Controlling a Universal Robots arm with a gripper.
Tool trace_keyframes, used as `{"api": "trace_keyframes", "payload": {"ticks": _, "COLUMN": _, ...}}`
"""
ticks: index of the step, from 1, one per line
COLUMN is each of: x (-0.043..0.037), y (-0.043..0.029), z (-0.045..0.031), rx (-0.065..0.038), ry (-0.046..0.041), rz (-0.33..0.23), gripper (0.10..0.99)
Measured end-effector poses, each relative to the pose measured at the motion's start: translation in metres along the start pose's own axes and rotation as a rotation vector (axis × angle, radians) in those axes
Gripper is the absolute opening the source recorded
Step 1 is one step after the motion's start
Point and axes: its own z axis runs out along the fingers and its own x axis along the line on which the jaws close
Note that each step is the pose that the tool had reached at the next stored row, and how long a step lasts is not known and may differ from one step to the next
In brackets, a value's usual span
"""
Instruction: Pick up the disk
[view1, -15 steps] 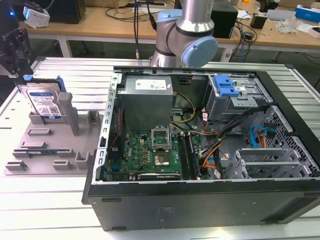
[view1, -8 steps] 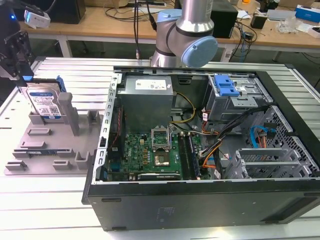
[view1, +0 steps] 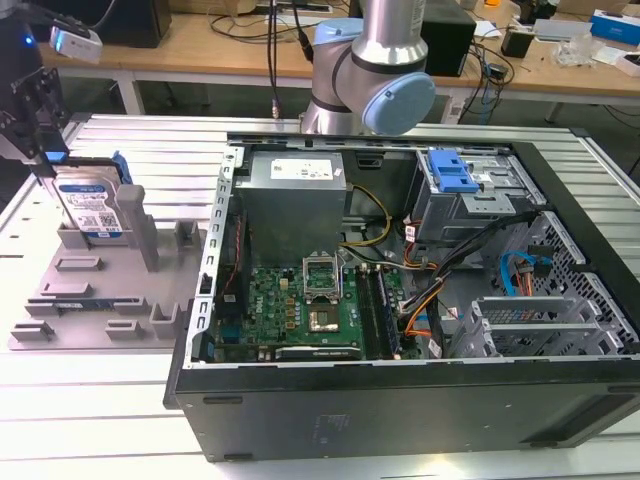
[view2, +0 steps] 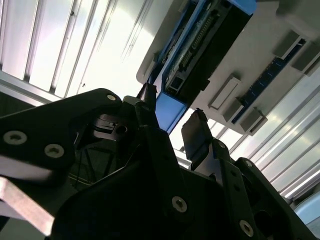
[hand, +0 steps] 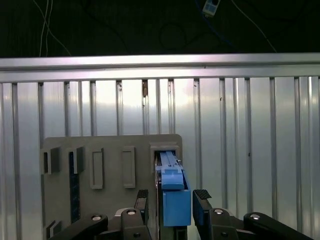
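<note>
At the exterior view's left, on the ribbed metal surface (view1: 100, 400), I see the disk (view1: 88, 205) standing on edge in a grey holder (view1: 90, 300), beside the open computer case (view1: 400, 400). My claw (hand: 172, 197) hangs over it, spread to straddle its blue rail (a gap shows on one side).

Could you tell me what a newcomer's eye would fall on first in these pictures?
The open computer case dominates the exterior view's middle and right, its green motherboard exposed. At that view's far left the disk stands upright in a grey holder, and in the first wrist view the gripper straddles its blue edge, fingers open on either side.
</note>
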Motion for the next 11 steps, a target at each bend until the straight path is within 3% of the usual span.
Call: {"api": "trace_keyframes", "payload": {"ticks": 11, "x": -0.0002, "y": -0.0001, "z": 0.0095, "rx": 0.000, "ry": 0.0000, "rz": 0.000, "gripper": 0.482}}
